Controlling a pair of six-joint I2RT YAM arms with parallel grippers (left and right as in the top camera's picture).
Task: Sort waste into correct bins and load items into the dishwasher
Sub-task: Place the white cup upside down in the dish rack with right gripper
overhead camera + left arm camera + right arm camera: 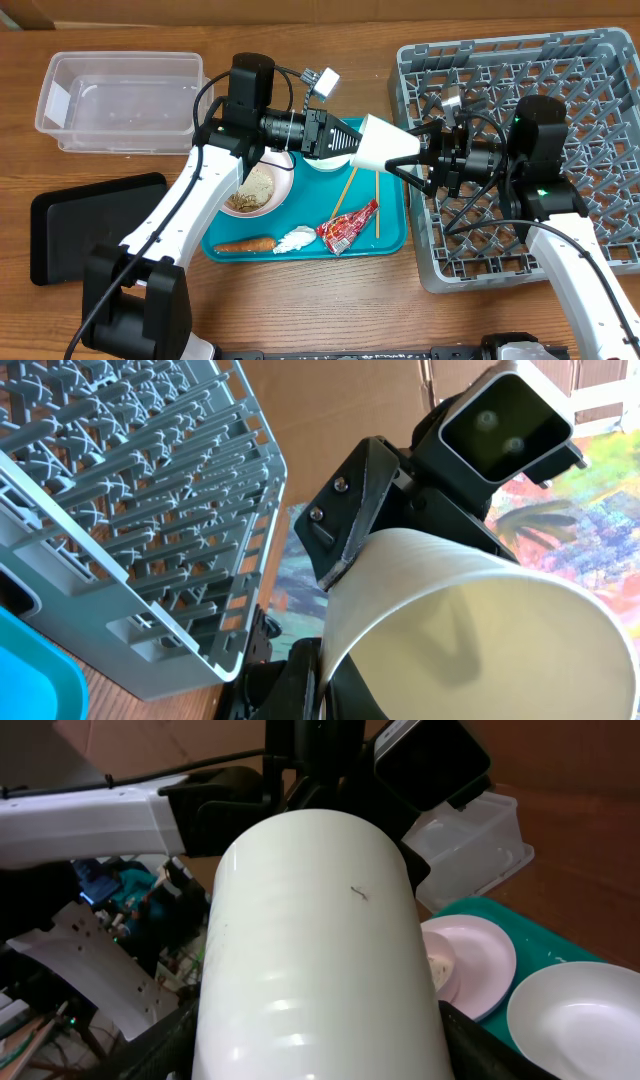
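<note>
Above the 3 o'clock edge of the teal tray (392, 243) we see the white cup (385, 145) in the air on its side. Its mouth faces 9 o'clock and its narrow base 3 o'clock, and it touches neither the tray nor the dish rack (590, 130) just beside it. The left claw (348, 140) points in from 9 o'clock and meets the cup at its wide rim. From the left wrist we look into the cup (470, 630), and its wall runs down between the dark fingers (285, 680) at 6 o'clock of that view, so this claw is narrow, pinched on the rim. The right claw (410, 156) extends from 3 o'clock and straddles the base half. From the right wrist the cup (310, 970) fills the middle, with one dark finger at 7 o'clock and one at 5 o'clock lying against its flanks, spread just to the cup's width and clasping it. On the tray, toward 6 and 7 o'clock of the cup, lie the two chopsticks (346, 190), the red wrapper (348, 228), the white napkin (295, 240) and the carrot (245, 243). A plate (288, 185) with rice scraps (252, 190) sits partly under the left arm. The clear tub (120, 95) stands at 10 o'clock and the black tray (90, 225) at 8 o'clock, both well apart from the cup
</note>
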